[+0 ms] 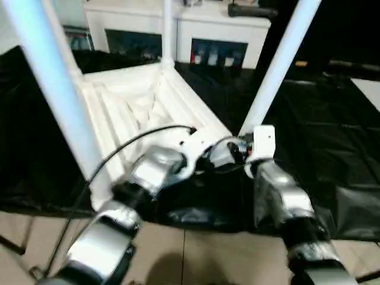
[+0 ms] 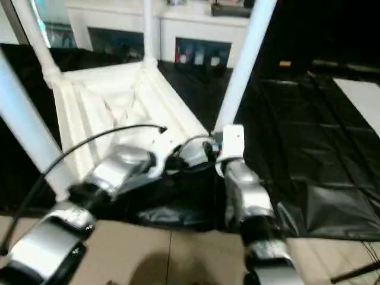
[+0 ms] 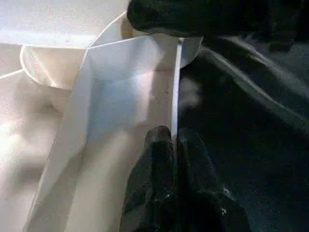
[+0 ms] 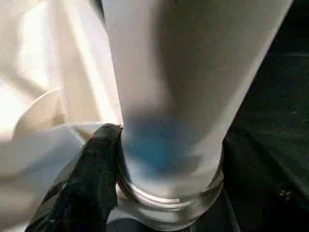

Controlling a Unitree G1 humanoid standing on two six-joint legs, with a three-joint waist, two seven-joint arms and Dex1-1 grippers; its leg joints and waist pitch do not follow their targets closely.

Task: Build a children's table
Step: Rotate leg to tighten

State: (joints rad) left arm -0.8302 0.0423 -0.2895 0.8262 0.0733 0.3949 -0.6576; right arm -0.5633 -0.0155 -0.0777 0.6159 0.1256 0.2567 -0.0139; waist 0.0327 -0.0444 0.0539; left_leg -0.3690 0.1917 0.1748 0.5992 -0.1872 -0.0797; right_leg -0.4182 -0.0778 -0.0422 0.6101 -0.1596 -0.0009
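The left tool [image 3: 175,145] is pinching the tabletop [image 1: 133,104] rim while the right tool [image 4: 161,159], half-wide, is cupping the five-o'clock leg [image 1: 279,65], risking knocking it crooked

The tabletop [image 1: 133,104] lies upside down on a plastic sheet [image 1: 320,119] spread over a work table, with four legs standing up from its corner sockets. The near left leg [image 1: 50,77] rises just left of the left forearm [image 1: 104,243]; the near right leg [image 1: 279,59] stands at the near right corner, the right forearm [image 1: 282,199] just before it. The far right leg [image 1: 167,29] and far left leg [image 2: 35,35] stand behind. A cabinet [image 1: 178,32] stands beyond the tabletop's far end.
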